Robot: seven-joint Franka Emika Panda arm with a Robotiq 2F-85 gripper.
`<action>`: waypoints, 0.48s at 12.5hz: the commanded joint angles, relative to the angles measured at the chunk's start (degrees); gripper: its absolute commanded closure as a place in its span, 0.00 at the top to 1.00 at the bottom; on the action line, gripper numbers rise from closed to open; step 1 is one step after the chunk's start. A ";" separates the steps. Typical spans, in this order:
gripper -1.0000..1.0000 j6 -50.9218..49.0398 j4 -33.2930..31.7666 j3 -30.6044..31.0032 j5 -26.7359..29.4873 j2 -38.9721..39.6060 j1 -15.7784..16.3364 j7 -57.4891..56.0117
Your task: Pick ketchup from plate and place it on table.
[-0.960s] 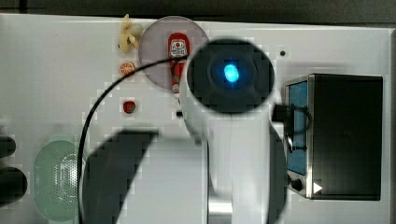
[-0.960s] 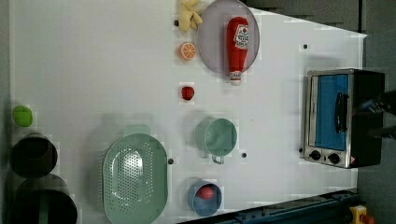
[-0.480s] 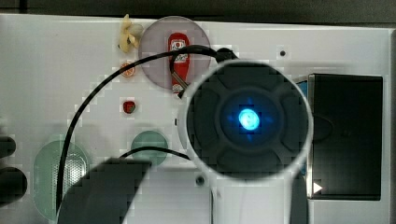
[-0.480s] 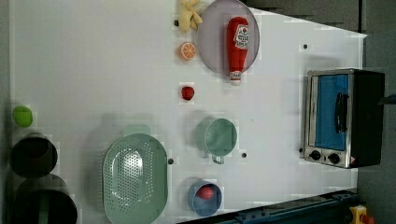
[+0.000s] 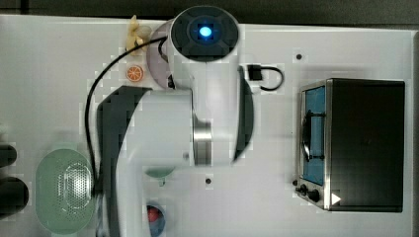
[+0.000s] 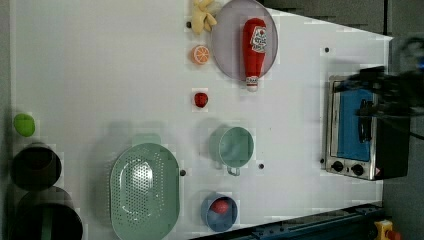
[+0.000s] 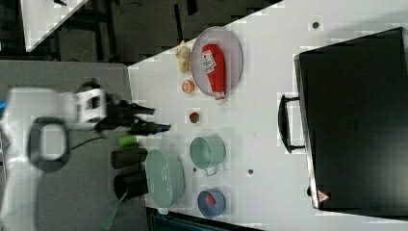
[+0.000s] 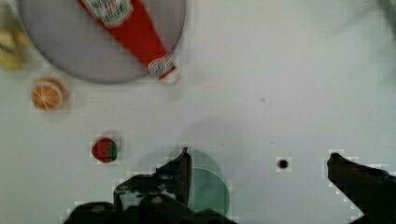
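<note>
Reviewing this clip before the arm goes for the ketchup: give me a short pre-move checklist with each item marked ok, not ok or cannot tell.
1. End effector open and empty: ok, the jaws stand wide with nothing between them.
2. Ketchup lying on the plate: ok, its cap end reaches past the plate's rim.
3. Nothing resting on the ketchup: ok in the left view.
4. End effector lined up over the ketchup: not ok, the wrist view shows it above the teal cup, away from the plate.
5. Bare table next to the plate for the drop: ok.
6. Orange slice and red fruit apart from the ketchup: ok.
</note>
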 commanded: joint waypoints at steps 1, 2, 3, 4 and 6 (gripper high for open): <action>1.00 4.33 -0.26 0.74 -0.16 4.52 0.23 -12.03; 1.00 6.70 -0.18 0.87 -0.20 6.77 0.44 -15.52; 1.00 9.20 -0.16 0.89 -0.41 8.94 0.68 -18.34; 1.00 11.88 -0.11 0.90 -0.72 11.17 0.96 -20.54; 1.00 17.46 0.07 0.91 -2.59 15.56 1.79 -22.83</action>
